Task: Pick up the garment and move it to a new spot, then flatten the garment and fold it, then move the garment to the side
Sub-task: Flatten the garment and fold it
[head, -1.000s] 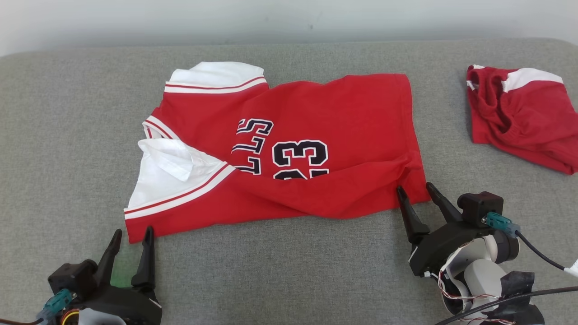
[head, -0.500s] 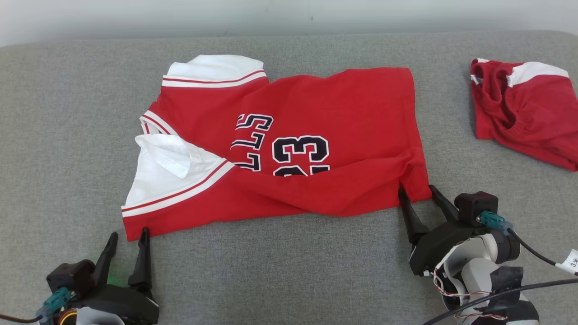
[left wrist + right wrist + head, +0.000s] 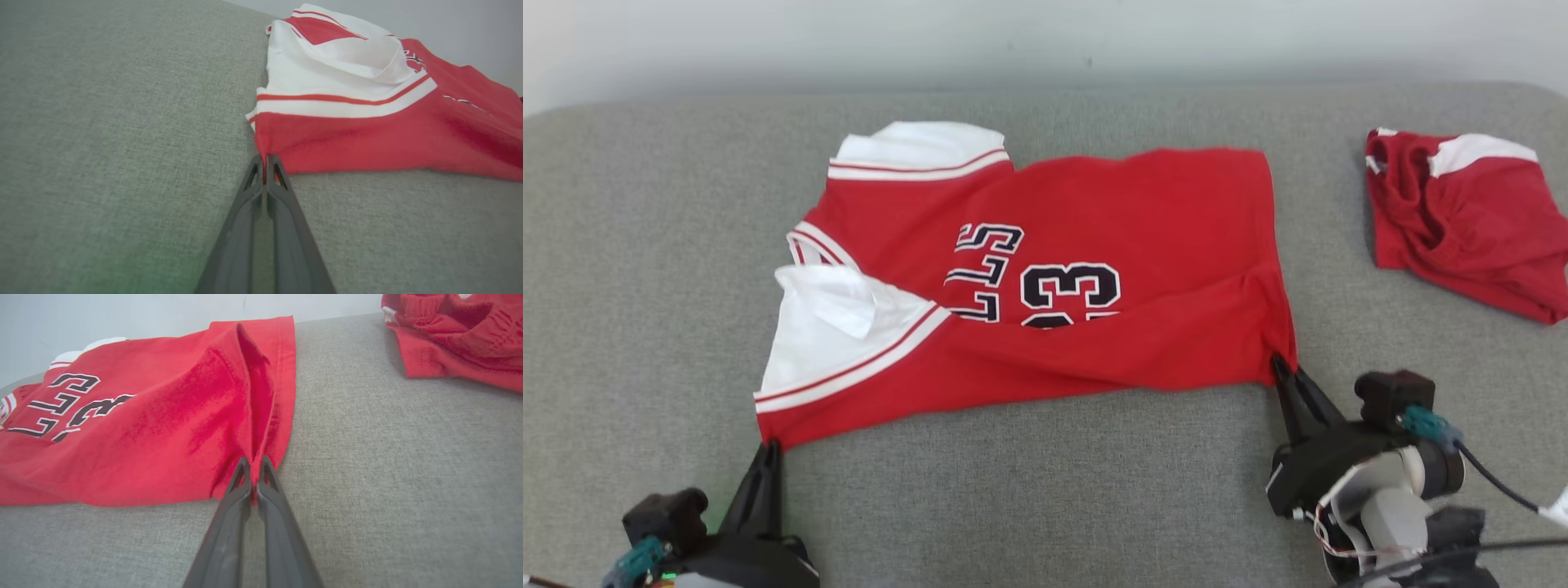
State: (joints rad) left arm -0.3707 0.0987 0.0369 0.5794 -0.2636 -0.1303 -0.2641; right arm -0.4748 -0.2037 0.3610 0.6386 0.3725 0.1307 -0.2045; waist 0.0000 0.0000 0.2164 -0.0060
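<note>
Pinching the red jersey (image 3: pixel 1168 237) between closed jaws: sleeve-side corner inside the left jaws, hem corner inside the right jaws.

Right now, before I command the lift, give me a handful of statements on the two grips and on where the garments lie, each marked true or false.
1. The left gripper is shut on a near corner of the red jersey. True.
2. The right gripper stands open beside the hem. False: it is shut, pinching the jersey's other near corner.
3. The jersey lies on the grey cushion. True.
4. A second garment overlaps the jersey. False: the red-and-white garment lies apart from it, to its right in the head view.
5. The left gripper pinches white fabric. False: it pinches red fabric, below the white stripe.
</note>
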